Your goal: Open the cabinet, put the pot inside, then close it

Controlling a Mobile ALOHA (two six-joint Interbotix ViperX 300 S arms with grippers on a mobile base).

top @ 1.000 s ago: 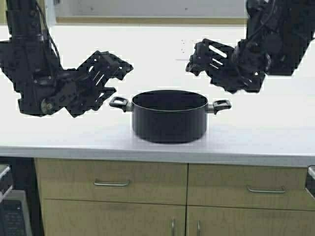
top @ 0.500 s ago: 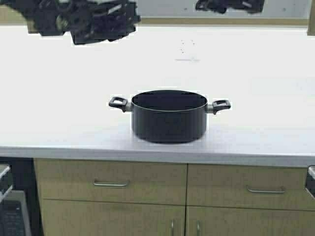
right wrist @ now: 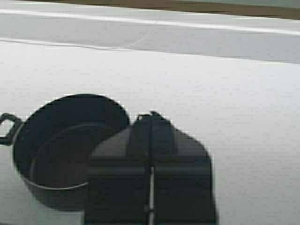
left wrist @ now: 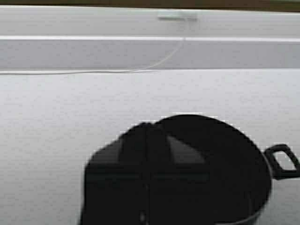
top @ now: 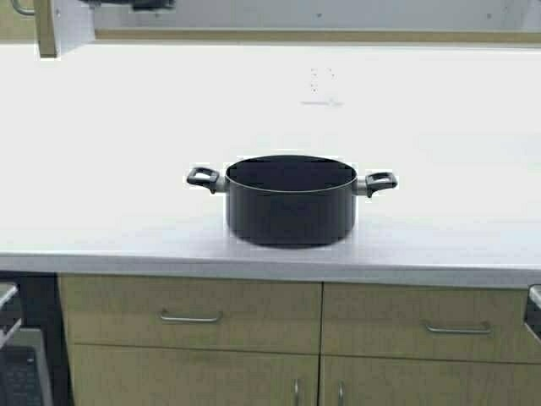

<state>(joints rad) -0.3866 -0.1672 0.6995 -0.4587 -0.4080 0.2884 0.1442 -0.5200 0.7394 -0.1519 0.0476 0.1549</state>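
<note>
Two grippers are up above the worktop, and neither has hold of anything. In the left wrist view we see the left gripper with its two dark fingers pressed flat together, only a thin seam between them. It hangs above the pot, which shows partly behind it. In the right wrist view the right gripper is likewise closed, finger against finger, over bare white worktop with the pot just to one side of it.

From the high camera, only a dark scrap of the left gripper shows, at the frame edge toward 11 o'clock. The right gripper does not appear there at all.

The pot stands upright and lidless at the middle of the high view, near the front edge of the worktop. One loop handle sticks out at the pot's 9 o'clock and the other loop handle at its 3 o'clock. Its inside looks dark, and we make out nothing in it.

At 11 o'clock in the high view, a lower corner of the cabinet comes into frame as a beige wood-grain strip with a pale surface beside it. A bit of metal handle shows at the very corner. We cannot tell from so little how far that door stands open.

At 6 o'clock, below the worktop, two drawers with horizontal metal pulls run side by side.
</note>
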